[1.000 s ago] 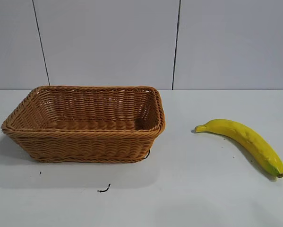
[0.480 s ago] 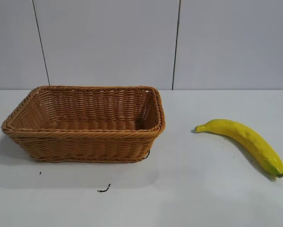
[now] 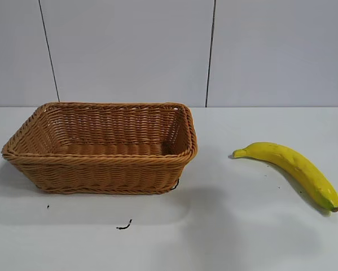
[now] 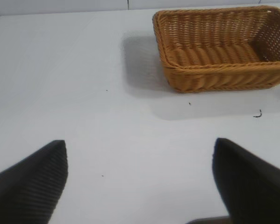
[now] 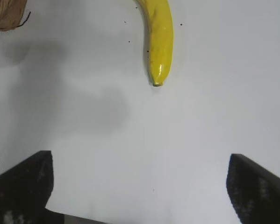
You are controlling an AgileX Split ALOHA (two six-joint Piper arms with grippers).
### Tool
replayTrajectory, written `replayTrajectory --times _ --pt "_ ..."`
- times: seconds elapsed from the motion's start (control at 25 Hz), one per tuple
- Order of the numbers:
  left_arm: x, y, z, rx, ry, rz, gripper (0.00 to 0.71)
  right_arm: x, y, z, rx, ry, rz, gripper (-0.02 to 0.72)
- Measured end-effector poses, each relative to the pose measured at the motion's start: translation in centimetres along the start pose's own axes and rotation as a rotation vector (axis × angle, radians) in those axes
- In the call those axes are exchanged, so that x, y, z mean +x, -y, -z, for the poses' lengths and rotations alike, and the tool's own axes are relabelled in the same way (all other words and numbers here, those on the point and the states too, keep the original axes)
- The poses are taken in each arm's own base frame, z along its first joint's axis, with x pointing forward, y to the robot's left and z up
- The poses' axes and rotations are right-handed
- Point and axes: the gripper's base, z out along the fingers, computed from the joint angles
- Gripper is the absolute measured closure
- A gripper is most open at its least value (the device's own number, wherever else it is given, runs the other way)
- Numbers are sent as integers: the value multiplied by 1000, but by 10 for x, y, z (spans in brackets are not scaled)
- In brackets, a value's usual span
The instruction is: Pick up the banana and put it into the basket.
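The yellow banana (image 3: 293, 165) lies on the white table at the right, greenish tip toward the front right. It also shows in the right wrist view (image 5: 160, 37), ahead of my right gripper (image 5: 139, 161), which is open and empty above bare table. The tan wicker basket (image 3: 22, 148) stands at the left, empty. It shows in the left wrist view (image 4: 170, 58), well ahead of my left gripper (image 4: 140, 147), which is open and empty. Neither gripper shows in the exterior view.
A small black mark (image 3: 124, 226) lies on the table in front of the basket. A grey panelled wall (image 3: 129, 51) stands behind the table. A corner of the basket (image 5: 6, 14) shows in the right wrist view.
A soft shadow has spread over the table between the basket and the banana. The banana and basket have not moved.
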Motion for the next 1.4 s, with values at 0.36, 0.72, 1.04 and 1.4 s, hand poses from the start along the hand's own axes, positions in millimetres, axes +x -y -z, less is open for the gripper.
replayTrajectory --times 0.36,0.72,1.04,1.4 --pt "0 0 0 0 0 0 75 -62 10 -58 -9 -65 74 14" --pt "0 0 0 0 0 0 75 -76 16 -149 -17 -140 65 14" --pt "0 0 0 0 0 0 75 -71 18 -198 -17 -170 60 14" --pt "0 0 0 0 0 0 75 -69 20 -219 -1 -171 79 14"
